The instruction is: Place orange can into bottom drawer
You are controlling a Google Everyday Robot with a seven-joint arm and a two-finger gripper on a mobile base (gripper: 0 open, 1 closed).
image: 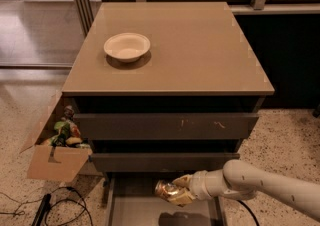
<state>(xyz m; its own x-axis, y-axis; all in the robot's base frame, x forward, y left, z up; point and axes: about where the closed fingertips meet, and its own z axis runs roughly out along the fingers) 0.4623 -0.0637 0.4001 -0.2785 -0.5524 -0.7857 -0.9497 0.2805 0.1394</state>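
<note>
The orange can (166,190) is a shiny orange-gold drink can, held on its side above the bottom drawer (131,209), a shallow grey tray pulled out below the cabinet. My gripper (178,190) reaches in from the right on a white arm and is shut on the can, with pale fingers (183,181) above and below it. The can's shadow falls on the drawer floor beneath it.
A white bowl (127,46) sits on the cabinet top (200,50). The two upper drawers (165,126) have flat scuffed fronts. A cardboard box (54,150) with snacks stands at the cabinet's left, with black cables (55,209) on the floor.
</note>
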